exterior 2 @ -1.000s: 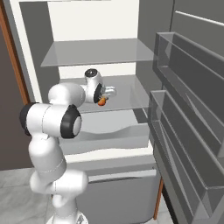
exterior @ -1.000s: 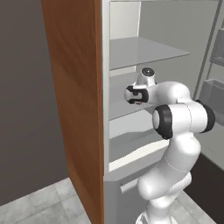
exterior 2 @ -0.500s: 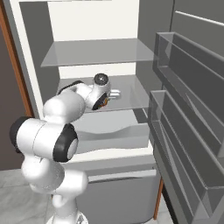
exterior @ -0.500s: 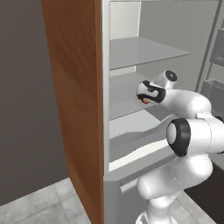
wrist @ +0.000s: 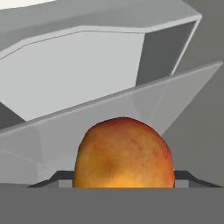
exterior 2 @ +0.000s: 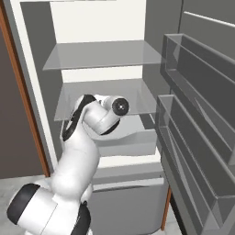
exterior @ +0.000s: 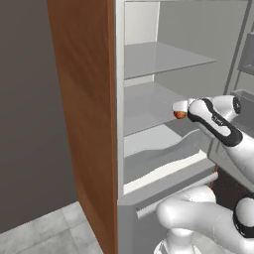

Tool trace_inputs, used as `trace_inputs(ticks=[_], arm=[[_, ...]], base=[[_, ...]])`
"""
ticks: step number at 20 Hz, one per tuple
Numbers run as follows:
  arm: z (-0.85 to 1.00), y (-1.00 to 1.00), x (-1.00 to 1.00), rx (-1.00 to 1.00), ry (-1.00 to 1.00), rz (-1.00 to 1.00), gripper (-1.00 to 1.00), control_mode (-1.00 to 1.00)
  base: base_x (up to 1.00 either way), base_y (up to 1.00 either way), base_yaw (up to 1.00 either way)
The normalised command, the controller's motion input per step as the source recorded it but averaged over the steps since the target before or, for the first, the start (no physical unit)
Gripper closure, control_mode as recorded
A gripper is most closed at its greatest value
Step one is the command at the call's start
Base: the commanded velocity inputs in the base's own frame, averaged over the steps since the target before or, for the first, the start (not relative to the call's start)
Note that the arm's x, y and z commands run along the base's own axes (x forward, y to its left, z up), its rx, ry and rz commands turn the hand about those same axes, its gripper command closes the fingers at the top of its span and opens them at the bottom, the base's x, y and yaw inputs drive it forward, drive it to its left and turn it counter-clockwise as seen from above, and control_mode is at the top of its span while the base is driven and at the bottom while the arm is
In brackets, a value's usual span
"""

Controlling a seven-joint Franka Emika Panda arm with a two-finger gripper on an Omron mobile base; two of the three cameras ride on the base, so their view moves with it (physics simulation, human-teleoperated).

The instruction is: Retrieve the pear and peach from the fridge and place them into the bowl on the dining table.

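Inside the fridge [exterior: 149, 64], the tool [exterior: 179, 110] grips the peach [wrist: 122, 153] between its jaws.

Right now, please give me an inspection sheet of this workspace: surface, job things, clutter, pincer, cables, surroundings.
Surface: grey fridge shelves, bare where visible.
Job things: fridge stands open; orange-red peach sits between the pincer fingers, off the shelves; pear, bowl, dining table nothing seen.
Clutter: nothing seen.
Pincer: pincer inside the fridge, closed on the peach.
Cables: nothing seen.
Surroundings: wooden cabinet panel left of the fridge; door bins on the right; grey tile floor.
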Motion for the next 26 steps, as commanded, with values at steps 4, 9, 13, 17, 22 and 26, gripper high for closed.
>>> trace_inputs(ticks=[4, 9, 13, 17, 22, 26], arm=[[0.81, -0.30, -1.00, -0.07, 0.00, 0.14, 1.00, -1.00], [0.23, 0.07, -1.00, -0.32, 0.00, 0.12, 1.00, -1.00], [0.00, 0.30, -1.00, -0.44, -0.01, 0.11, 1.00, -1.00], [-0.07, 0.46, -1.00, -0.47, -0.03, 0.08, 1.00, -1.00], [0.00, 0.52, -0.91, -0.37, 0.00, 0.11, 1.00, -1.00], [0.00, 0.16, -0.13, -0.19, 0.15, 0.18, 1.00, -1.00]], base=[[0.00, 0.00, 0.00], [0.00, 0.00, 0.00], [0.00, 0.00, 0.00], [0.00, 0.00, 0.00], [0.00, 0.00, 0.00], [0.00, 0.00, 0.00]])
